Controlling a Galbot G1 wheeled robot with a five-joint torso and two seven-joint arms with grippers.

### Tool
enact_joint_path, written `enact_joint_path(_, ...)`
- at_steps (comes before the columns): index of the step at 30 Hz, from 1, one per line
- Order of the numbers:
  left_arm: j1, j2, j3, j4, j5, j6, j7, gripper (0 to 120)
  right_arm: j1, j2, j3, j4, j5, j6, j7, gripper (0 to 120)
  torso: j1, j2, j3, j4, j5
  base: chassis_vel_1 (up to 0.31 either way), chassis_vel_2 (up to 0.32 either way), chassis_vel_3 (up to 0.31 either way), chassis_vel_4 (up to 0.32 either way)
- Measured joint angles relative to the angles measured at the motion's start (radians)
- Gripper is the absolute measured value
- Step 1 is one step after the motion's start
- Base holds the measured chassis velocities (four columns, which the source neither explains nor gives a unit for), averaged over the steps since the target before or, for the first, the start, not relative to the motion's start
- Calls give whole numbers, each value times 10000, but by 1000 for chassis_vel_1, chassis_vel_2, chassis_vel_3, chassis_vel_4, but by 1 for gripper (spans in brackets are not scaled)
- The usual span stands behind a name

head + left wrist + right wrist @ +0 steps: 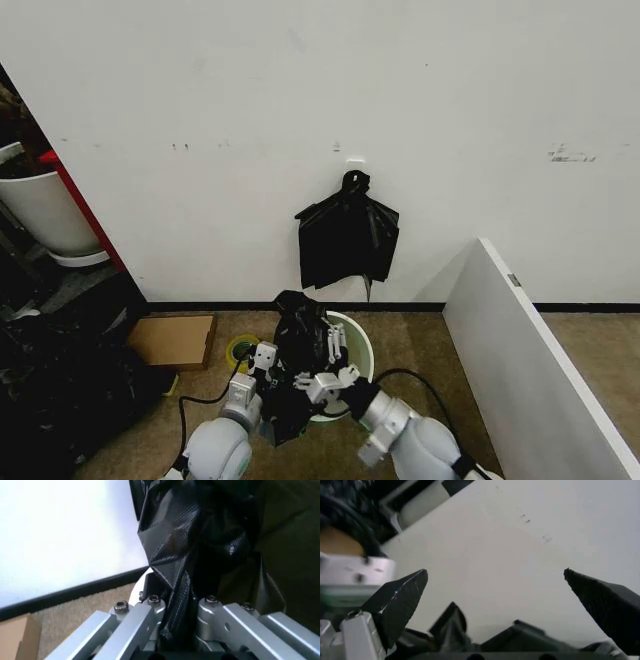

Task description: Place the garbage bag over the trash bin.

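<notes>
Over the bin [358,345] rim, left gripper [177,605] pinching the bag [300,335] at 9 o'clock, right gripper [495,581] spread at 6 o'clock, wall [450,120] close behind at 12.

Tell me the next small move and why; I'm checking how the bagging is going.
Probably close the right gripper on a free edge of the garbage bag. Its jaws stand wide apart with nothing between them, while the left gripper is clamped on a bunched fold and the bag hangs crumpled over the trash bin, its mouth unopened.
</notes>
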Motion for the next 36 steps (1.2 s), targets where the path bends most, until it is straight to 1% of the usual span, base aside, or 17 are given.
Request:
enact_joint_path(2, 5, -20, 26, 71, 342, -192, 79, 5, 472, 107, -114, -241, -730, -252, 97, 100, 0, 0, 0, 1, 0, 0, 0, 0, 0)
enact_joint_path(5, 52, -41, 28, 80, 556, -317, 113, 5, 798, 227, -63, -523, -1585, -344, 109, 100, 0, 0, 0, 2, 1, 0, 0, 0, 0)
enact_joint_path(6, 52, -41, 28, 80, 556, -317, 113, 5, 798, 227, -63, -523, -1585, -344, 109, 100, 0, 0, 0, 2, 1, 0, 0, 0, 0)
enact_joint_path(9, 103, -64, 21, 47, 604, -371, 125, 5, 903, 341, 110, -741, -2245, -337, -110, 100, 0, 0, 0, 0, 0, 0, 0, 0, 0)
enact_joint_path(15, 188, -64, -50, 5, 636, -420, 147, 5, 873, 502, 251, -838, -2543, -191, -346, 100, 0, 0, -1, 2, 0, 0, 0, 0, 0)
enact_joint_path(20, 246, 0, -292, 15, 502, -637, 142, 5, 348, 293, 542, -426, -2528, -232, -418, 81, 0, 0, -1, 0, 0, 0, 0, 0, 0)
enact_joint_path(21, 263, 9, -321, -4, 483, -674, 142, 5, 297, 274, 582, -428, -2543, -232, -420, 79, 0, 0, -1, 0, 0, 0, 0, 0, 0)
enact_joint_path(24, 285, 17, -382, -58, 426, -733, 128, 5, 162, 257, 635, -441, -2534, -265, -395, 81, 0, 0, -1, -1, 0, 0, 0, 0, 0)
enact_joint_path(25, 289, 26, -399, -67, 382, -768, 123, 5, 111, 264, 635, -441, -2511, -316, -370, 84, 0, 0, -1, -1, 1, 0, 0, 0, 0)
enact_joint_path(27, 290, 36, -409, -78, 314, -815, 122, 5, 67, 298, 636, -428, -2500, -368, -348, 88, 0, 0, -1, 0, 0, 0, 0, 0, 0)
enact_joint_path(34, 237, 64, -474, -87, -123, -1023, 154, 5, -80, 442, 599, -380, -2524, -559, -128, 88, 0, 0, -1, 0, 0, 0, 0, 0, 0)
enact_joint_path(36, 196, 83, -535, 51, -267, -1261, 245, 5, -151, 483, 558, -416, -2523, -728, 84, 88, 0, 0, -1, 0, 0, 0, 0, 0, 0)
